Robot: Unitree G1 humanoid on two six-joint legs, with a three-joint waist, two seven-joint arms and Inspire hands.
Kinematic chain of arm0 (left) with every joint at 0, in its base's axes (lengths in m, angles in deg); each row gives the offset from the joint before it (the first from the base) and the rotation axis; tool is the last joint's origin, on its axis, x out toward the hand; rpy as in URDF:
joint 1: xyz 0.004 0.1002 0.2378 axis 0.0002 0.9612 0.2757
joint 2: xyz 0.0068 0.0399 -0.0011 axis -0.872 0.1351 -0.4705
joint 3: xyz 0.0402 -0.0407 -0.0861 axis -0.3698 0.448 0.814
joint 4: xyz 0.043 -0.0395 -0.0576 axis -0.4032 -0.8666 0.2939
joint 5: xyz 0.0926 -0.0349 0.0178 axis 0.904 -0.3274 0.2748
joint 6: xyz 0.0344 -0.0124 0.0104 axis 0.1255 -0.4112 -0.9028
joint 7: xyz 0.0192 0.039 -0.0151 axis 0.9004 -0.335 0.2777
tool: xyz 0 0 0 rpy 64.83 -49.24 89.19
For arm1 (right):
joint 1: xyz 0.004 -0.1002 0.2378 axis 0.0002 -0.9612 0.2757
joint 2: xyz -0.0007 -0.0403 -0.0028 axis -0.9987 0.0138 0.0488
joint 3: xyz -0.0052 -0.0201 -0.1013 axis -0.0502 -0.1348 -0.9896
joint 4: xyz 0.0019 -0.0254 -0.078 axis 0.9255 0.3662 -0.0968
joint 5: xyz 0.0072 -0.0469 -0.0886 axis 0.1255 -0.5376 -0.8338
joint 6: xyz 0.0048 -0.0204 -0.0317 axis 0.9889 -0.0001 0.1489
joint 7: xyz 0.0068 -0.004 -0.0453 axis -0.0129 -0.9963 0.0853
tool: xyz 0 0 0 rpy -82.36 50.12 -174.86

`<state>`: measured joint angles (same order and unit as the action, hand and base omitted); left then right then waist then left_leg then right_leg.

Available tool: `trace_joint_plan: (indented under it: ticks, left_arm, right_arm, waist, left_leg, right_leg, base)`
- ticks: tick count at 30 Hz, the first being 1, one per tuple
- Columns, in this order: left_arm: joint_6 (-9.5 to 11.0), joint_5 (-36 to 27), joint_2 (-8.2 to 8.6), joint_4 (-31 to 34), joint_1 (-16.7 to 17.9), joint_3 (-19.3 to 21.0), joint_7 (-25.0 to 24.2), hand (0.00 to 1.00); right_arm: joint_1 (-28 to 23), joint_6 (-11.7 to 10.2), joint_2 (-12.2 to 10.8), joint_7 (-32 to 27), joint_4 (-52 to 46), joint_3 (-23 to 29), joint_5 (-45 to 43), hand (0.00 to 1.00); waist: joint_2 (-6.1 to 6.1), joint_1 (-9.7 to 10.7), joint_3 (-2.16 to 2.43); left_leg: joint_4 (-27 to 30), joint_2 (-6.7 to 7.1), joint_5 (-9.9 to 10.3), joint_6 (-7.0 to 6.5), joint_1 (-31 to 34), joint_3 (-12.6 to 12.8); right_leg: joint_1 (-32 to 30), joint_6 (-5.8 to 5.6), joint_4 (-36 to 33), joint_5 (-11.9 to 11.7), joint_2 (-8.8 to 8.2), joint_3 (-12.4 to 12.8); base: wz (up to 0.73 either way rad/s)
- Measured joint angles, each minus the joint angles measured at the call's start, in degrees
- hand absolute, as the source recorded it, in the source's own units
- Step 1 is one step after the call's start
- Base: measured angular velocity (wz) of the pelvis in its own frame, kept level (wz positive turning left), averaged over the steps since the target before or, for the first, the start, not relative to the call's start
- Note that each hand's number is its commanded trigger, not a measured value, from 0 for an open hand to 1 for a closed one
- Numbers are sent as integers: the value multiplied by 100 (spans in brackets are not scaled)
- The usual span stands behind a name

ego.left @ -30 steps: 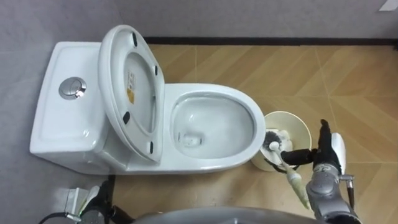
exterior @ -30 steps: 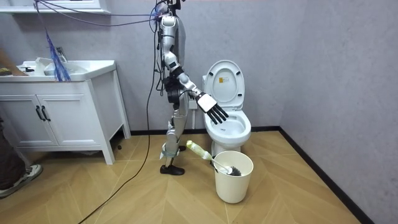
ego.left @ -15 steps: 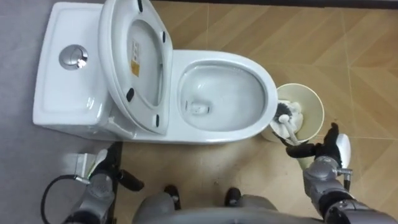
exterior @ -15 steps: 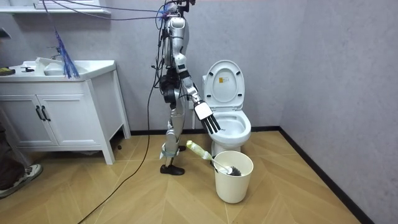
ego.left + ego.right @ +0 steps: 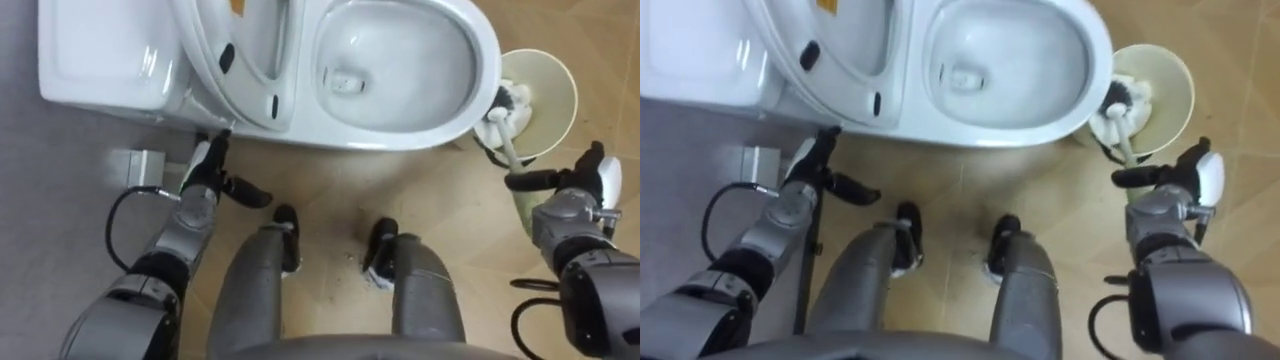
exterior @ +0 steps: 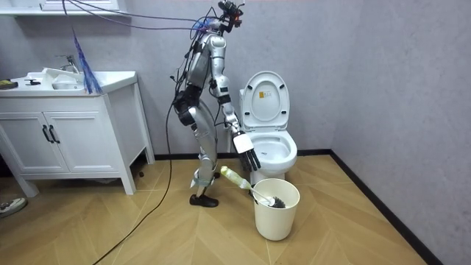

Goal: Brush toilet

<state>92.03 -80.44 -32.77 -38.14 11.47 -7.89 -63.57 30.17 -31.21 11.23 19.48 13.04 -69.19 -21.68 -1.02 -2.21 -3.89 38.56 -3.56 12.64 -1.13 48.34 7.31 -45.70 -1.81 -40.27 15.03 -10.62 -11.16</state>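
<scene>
Left eye view, left hand [image 5: 205, 178] and right hand [image 5: 580, 186] straight-fingered, empty, brush [image 5: 503, 108] in bucket [image 5: 562, 95] beside toilet [image 5: 472, 90]

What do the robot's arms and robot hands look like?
The left arm and right arm are chunky, rounded, shiny grey metal, like fat tubes joined together. The left robot hand is grey with slim black fingers. The right robot hand has black fingers too, plus a white plate on its back.
</scene>
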Motion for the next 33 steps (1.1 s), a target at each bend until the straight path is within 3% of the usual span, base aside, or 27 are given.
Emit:
trace_joint_plan:
  ticks: [4,10,14,21,27,33]
  left_arm:
    - [-3,-321,-8,538,-48,-270,-1,0]
    - [-62,-552,-76,714,23,-370,-26,0]
    - [-94,-603,-134,845,60,-529,-25,0]
    - [-93,-775,-193,1260,72,-834,-40,0]
    - [-94,-782,-207,1269,142,-1066,-62,0]
    - [-101,-776,-212,1423,238,-1169,-153,0]
  right_arm:
    - [190,153,205,-74,13,-49,-74,0]
    - [144,215,407,-121,0,-254,-57,0]
    - [116,239,472,-114,-3,-502,10,0]
    - [163,173,579,94,-2,-844,288,0]
    - [128,189,599,277,30,-1274,690,0]
    - [47,189,604,331,74,-1290,685,0]
  waist:
    - [76,-52,-41]
    - [89,-129,-34]
    - [91,-124,-32]
    - [97,-123,-24]
    - [124,-142,-9]
    - [171,-273,-11]
  left_leg:
    - [707,20,201,-115,820,1]
    - [1243,33,206,-158,1430,62]
    - [1380,36,164,-165,1673,61]
    - [1733,27,168,-158,2182,48]
    - [1761,29,195,-103,2210,58]
    - [1995,26,338,-75,2217,56]
  right_leg:
    - [-853,49,-882,276,-213,40]
    - [-1573,80,-1588,427,-432,163]
    - [-1836,81,-1771,408,-448,195]
    - [-2368,262,-2244,524,-531,192]
    - [-2426,328,-2326,582,-527,190]
    - [-2449,343,-2592,764,-582,231]
  base:
    - [15]
    - [3]
    - [6]
    - [7]
    - [0]
    - [1]
